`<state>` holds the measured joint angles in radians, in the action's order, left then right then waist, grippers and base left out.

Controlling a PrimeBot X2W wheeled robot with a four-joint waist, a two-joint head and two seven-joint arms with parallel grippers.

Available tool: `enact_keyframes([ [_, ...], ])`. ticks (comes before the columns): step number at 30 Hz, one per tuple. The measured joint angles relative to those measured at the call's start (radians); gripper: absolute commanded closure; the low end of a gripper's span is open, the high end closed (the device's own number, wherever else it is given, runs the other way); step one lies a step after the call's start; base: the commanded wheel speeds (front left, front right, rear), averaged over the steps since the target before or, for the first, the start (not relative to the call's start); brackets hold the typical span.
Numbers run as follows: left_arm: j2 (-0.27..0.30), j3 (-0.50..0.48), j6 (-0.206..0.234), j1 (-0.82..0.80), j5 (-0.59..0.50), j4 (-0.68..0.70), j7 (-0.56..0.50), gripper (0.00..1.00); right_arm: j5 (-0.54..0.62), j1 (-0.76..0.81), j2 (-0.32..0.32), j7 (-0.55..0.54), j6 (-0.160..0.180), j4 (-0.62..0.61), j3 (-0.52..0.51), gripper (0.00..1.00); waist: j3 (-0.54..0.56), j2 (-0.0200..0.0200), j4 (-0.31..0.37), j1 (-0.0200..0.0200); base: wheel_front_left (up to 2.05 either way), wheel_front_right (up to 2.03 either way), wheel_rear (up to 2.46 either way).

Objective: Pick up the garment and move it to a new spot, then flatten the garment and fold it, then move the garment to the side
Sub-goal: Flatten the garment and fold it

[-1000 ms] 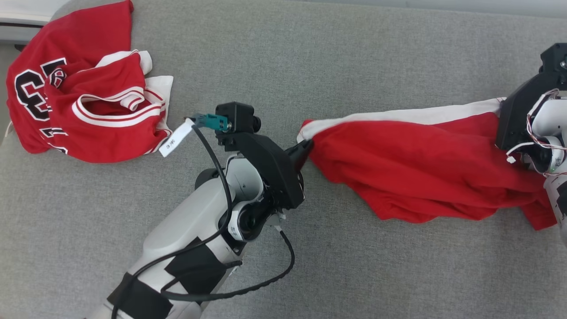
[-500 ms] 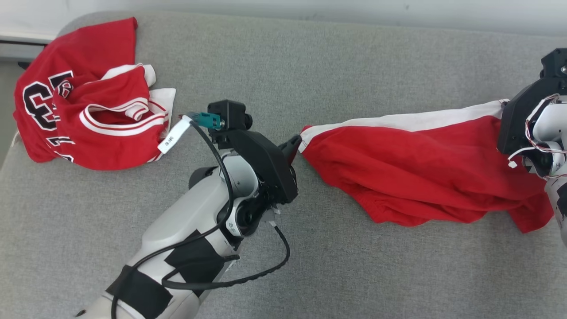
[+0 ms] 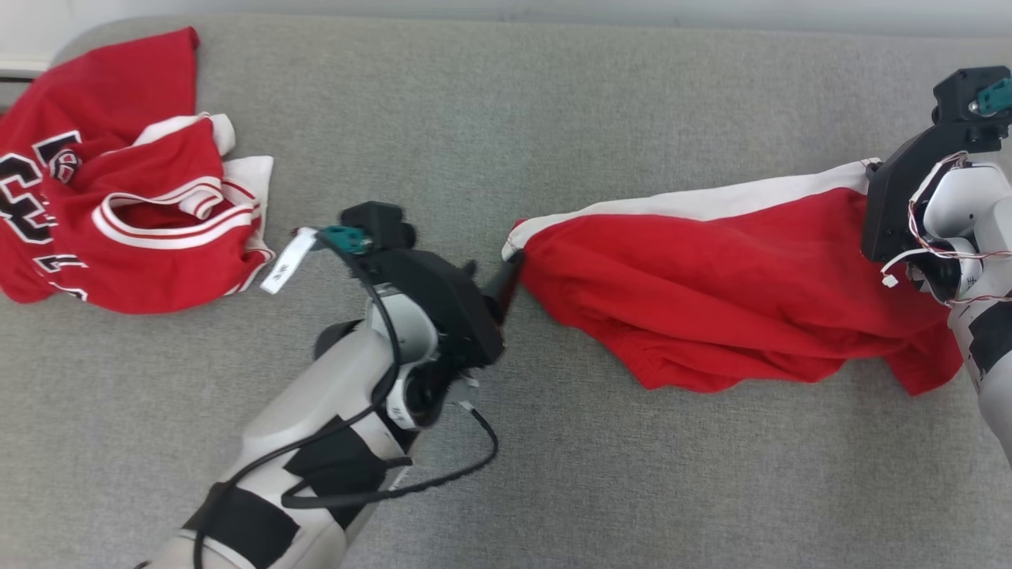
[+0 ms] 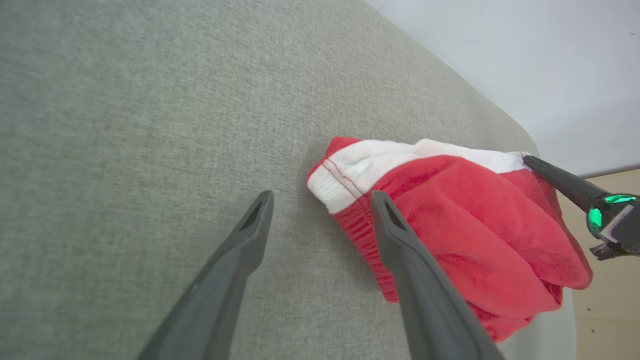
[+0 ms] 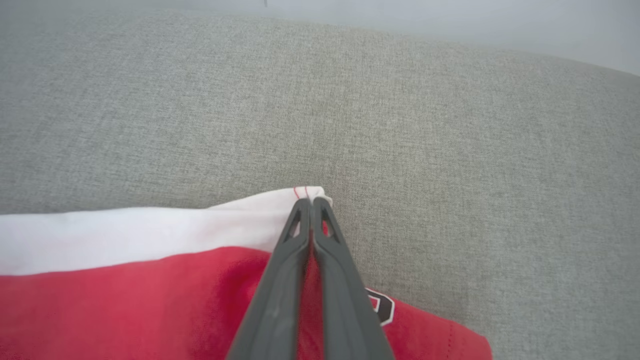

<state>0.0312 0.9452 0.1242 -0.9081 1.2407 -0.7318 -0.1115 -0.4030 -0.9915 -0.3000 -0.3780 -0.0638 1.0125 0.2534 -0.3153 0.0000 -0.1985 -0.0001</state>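
I'm working over a grey cushion (image 3: 553, 118) with a pale wall (image 4: 525, 60) behind it; a numbered jersey (image 3: 118, 221) lies crumpled at the upper left of the head view. Half a second ago my left gripper (image 4: 322, 196) was clamped on the red garment (image 3: 711, 300); now its fingers stand spread and the waistband corner lies free on the cushion (the head camera shifted too). The left forearm slants up from the lower left. At the right edge, the right gripper (image 5: 311, 201) pinches the white band's other corner.
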Motion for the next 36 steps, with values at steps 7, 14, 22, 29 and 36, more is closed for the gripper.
enact_keyframes([
  [7,0.003,-0.008,0.0,-0.017,0.037,-0.027,0.05,0.11,0.004,-0.007,-0.011,0.01,-0.008,0.016,0.005,1.0,-0.036,0.0,0.02,0.0001,0.0,0.0,0.0],
  [14,0.003,0.045,0.0,-0.031,0.095,0.017,0.033,0.14,0.005,-0.03,-0.013,0.021,-0.008,0.031,0.007,1.0,-0.052,0.0,0.021,0.0,0.0,0.0,0.0],
  [22,0.003,0.065,0.0,-0.051,0.129,-0.002,0.043,0.13,0.006,-0.044,0.01,0.028,-0.016,0.055,0.017,1.0,-0.051,0.0,0.027,0.0,0.0,0.0,0.0],
  [29,0.002,0.077,0.0,-0.069,0.157,-0.028,0.091,1.0,0.007,-0.045,0.012,0.044,-0.023,0.073,0.022,1.0,-0.054,0.0,0.042,0.0,0.0,0.0,0.0],
  [36,0.002,0.083,0.0,-0.111,0.159,-0.071,0.159,1.0,0.007,-0.056,0.001,0.086,-0.025,0.086,0.007,1.0,-0.039,0.0001,0.041,0.0,0.0,0.0,0.0],
])
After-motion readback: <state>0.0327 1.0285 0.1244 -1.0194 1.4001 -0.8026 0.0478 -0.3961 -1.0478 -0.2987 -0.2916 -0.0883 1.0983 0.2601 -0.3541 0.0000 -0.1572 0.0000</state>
